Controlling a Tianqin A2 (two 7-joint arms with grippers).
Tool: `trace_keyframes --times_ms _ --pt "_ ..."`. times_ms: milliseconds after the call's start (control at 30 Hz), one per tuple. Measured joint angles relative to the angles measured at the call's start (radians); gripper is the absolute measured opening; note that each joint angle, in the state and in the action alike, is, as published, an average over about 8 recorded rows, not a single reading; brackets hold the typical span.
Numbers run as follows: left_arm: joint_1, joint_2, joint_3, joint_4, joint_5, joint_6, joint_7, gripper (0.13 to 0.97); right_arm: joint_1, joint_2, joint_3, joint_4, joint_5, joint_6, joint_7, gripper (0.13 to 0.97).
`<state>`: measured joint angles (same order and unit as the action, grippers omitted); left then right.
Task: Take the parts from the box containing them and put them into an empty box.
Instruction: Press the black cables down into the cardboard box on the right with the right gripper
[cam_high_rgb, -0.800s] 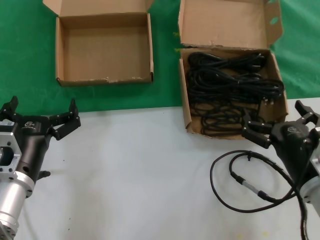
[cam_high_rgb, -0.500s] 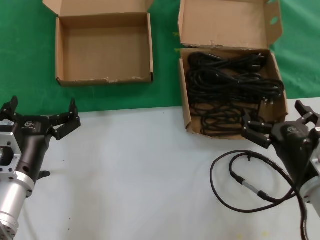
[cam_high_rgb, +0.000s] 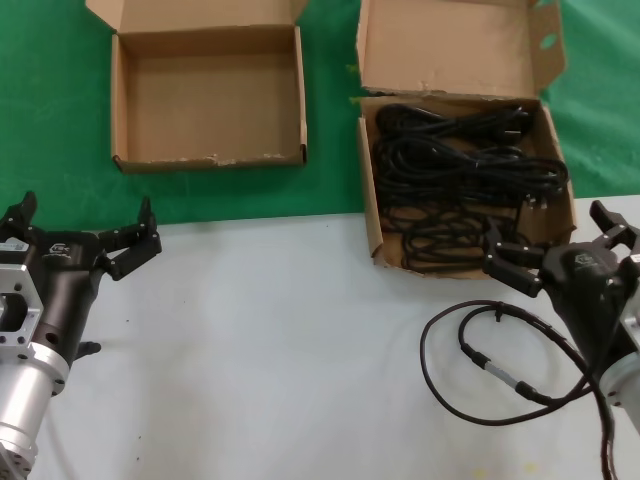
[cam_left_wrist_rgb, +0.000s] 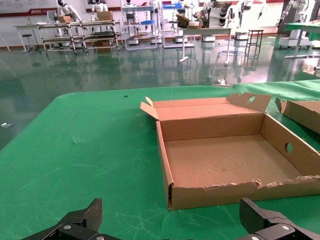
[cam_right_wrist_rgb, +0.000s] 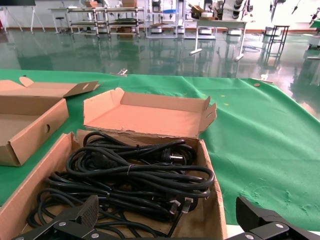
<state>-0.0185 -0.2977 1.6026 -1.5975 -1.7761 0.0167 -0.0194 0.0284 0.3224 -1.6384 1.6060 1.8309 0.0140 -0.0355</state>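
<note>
Thin black power cords (cam_high_rgb: 455, 180), bundled in long loops, fill the deeper brown cardboard box (cam_high_rgb: 369, 215), beside the shallow, bare brown cardboard box (cam_high_rgb: 120, 100) on green cloth. The right gripper (cam_high_rgb: 562, 250) hovers spread at the deeper box's near corner; the left gripper (cam_high_rgb: 82, 232) waits spread over the white counter (cam_high_rgb: 280, 350).

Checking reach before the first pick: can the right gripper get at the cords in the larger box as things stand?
Probably yes. The right gripper is open at the larger box's near edge, lid flap folded back, cords uncovered.
</note>
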Motion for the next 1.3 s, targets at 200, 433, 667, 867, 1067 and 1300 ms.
trace_keyframes --times_ms 200,433,667,867,1067,1300 --pt "0.000 0.000 0.000 0.000 0.000 0.000 0.000 0.955 0.000 0.000 0.000 0.000 0.000 0.000 0.000 0.966" --pt "0.000 0.000 0.000 0.000 0.000 0.000 0.000 0.893 -0.009 0.015 0.005 0.019 -0.012 -0.017 -0.012 0.966" --pt "0.000 0.000 0.000 0.000 0.000 0.000 0.000 0.850 -0.016 0.125 -0.017 0.082 -0.050 -0.063 -0.034 0.966" --pt "0.000 0.000 0.000 0.000 0.000 0.000 0.000 0.748 0.025 0.284 -0.068 0.119 -0.138 -0.156 -0.056 0.966" --pt "0.000 0.000 0.000 0.000 0.000 0.000 0.000 0.623 0.132 0.423 -0.126 0.116 -0.295 -0.304 -0.022 0.966" --pt "0.000 0.000 0.000 0.000 0.000 0.000 0.000 0.474 0.316 0.492 -0.205 0.076 -0.476 -0.508 0.032 0.966"
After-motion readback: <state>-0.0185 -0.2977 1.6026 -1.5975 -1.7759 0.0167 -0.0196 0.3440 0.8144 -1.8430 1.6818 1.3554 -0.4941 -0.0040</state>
